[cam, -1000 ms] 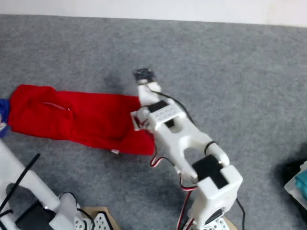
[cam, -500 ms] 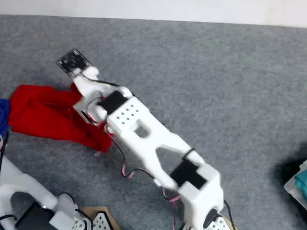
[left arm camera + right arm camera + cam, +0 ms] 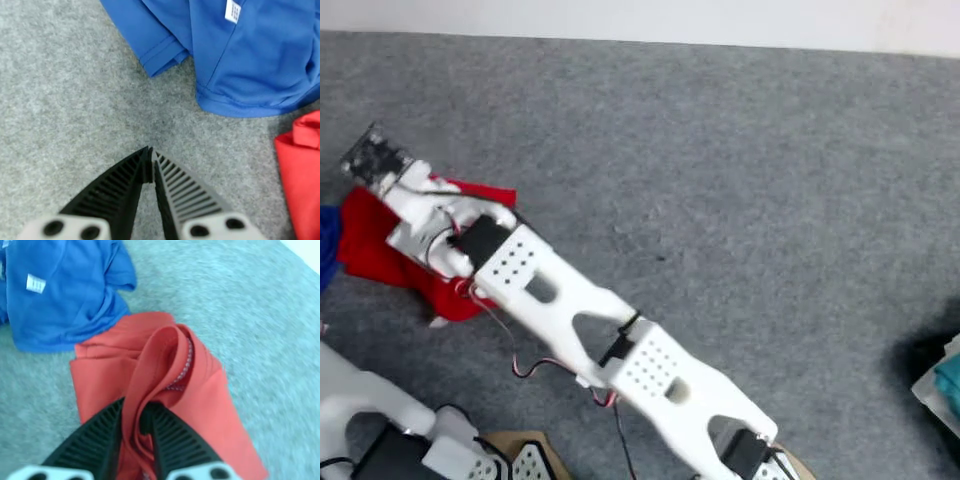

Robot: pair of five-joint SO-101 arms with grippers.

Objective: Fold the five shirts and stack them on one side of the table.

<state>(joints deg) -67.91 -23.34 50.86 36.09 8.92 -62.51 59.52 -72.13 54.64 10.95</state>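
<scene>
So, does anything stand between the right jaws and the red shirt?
Nothing visible does: the right jaws are shut on a raised fold of the red shirt. The blue shirt lies beside it.

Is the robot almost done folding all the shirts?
Not nearly. Nothing is stacked yet. The right gripper pinches a fold of the red shirt, which is partly doubled over. The blue shirt lies rumpled beside it. The left gripper is shut and empty over the table. Stacking is left.

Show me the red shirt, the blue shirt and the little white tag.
red shirt point(image 3: 100, 385), right wrist view, its flat bottom layer.
blue shirt point(image 3: 260, 60), left wrist view, middle of the cloth.
white tag point(image 3: 36, 284), right wrist view, middle of the tag.
</scene>
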